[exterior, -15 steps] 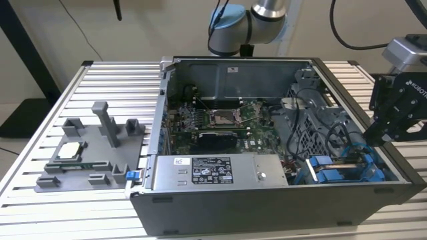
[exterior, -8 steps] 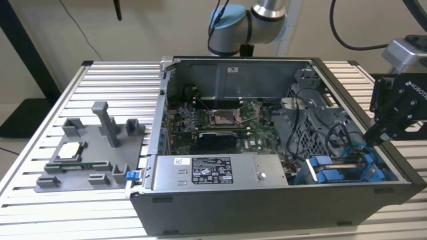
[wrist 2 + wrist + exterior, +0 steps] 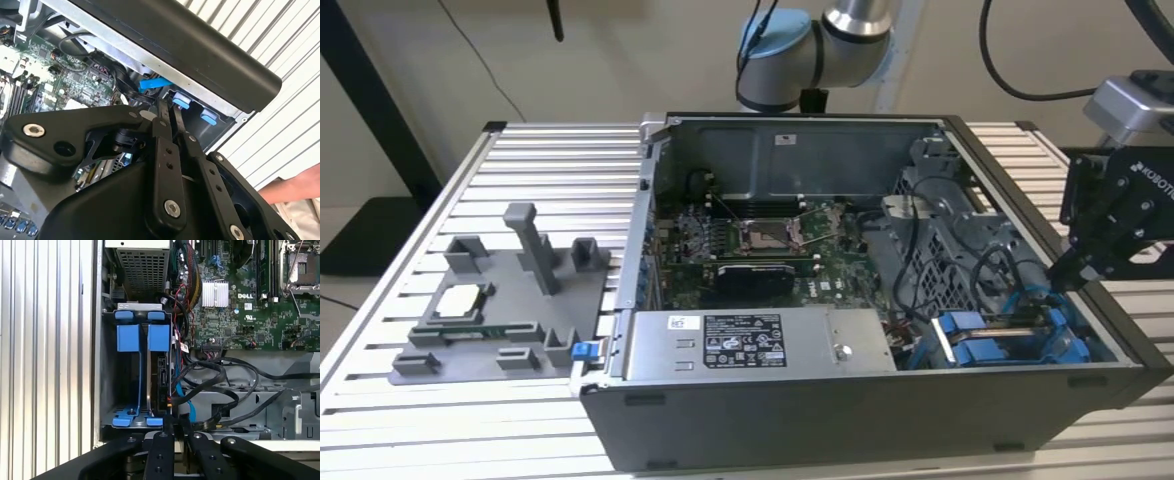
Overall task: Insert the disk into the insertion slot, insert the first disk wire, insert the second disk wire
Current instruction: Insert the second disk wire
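Gripper (image 3: 1057, 274), fingers closed together, hangs over the slot (image 3: 106, 390) at the case's (image 3: 854, 425) corner, disk (image 3: 161, 381) seated inside.

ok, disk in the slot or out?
In. The disk lies fully within the slot, beside a second blue carrier.

Tabletop (image 3: 547, 170) = silver slatted alu. surface, ribs running L-R across the frame in the exterior view. Two things sit straight on it. An open PC case (image 3: 854, 420), dark grey, open side up, takes the center and right of frame. A grey plastic fixture plate (image 3: 494, 280) w/ an upright post sits at left of frame, just beside the case's wall. Bare slats show around both.
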Robot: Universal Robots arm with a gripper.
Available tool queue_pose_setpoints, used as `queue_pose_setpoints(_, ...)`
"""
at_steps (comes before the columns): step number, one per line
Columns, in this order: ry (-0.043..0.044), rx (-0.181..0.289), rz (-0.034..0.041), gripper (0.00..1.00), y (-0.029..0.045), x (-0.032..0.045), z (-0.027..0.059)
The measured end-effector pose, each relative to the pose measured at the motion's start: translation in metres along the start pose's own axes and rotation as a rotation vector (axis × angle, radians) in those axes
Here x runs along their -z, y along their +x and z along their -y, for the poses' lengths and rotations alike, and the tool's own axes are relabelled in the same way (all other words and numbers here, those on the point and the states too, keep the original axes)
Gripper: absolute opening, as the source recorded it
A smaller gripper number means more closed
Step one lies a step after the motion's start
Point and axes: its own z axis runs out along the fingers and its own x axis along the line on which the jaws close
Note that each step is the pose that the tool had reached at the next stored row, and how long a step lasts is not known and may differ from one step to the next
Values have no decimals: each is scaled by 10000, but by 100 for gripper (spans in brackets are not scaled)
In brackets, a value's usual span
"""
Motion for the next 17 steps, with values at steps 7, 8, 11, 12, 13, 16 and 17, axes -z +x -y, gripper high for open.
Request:
queue_pose_setpoints(7,0,0,1,0,0,13,-5)
queue_pose_setpoints(8,0,0,2,0,-1,29,-12)
queue_pose_setpoints(11,0,0,3,0,-2,91,-56)
queue_pose_setpoints(12,0,0,7,0,-3,102,-78)
queue_pose_setpoints(13,0,1,8,0,-3,111,-100)
queue_pose_setpoints(16,0,0,9,0,-2,137,-167)
queue_pose_setpoints(17,0,1,10,0,-2,147,-197)
